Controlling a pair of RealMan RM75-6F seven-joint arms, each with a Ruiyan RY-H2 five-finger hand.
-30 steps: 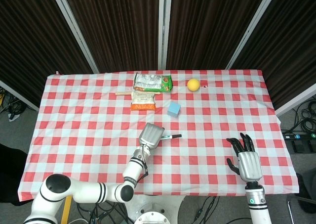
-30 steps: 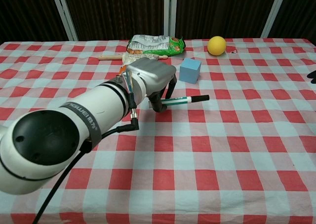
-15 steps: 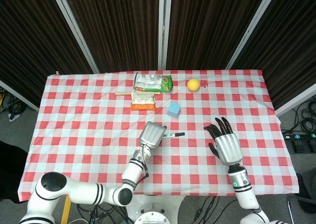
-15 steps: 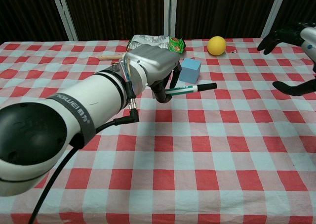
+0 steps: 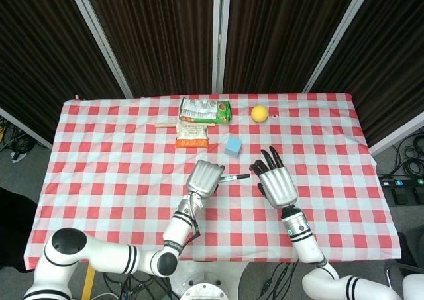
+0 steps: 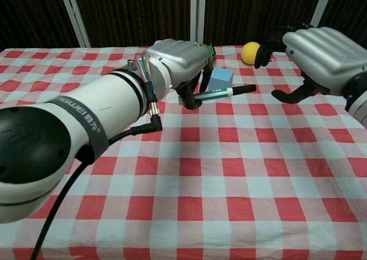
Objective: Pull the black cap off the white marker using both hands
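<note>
Marker (image 6: 221, 93) level in left hand (image 6: 178, 62), black cap (image 6: 247, 89) rightward.

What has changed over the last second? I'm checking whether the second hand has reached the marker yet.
The right hand moved in from the table's right edge toward the black cap, fingers spread, not yet touching it. The left hand, holding the white marker, raised it slightly. The blue cube, yellow ball and snack bags stayed put.

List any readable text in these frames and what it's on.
"HOWEI": on the black band round the left arm, chest view; the first letter is unsure.
Green band on the white marker held by the left hand: too small to read.
Green snack bag and orange packet: print blurred.
</note>
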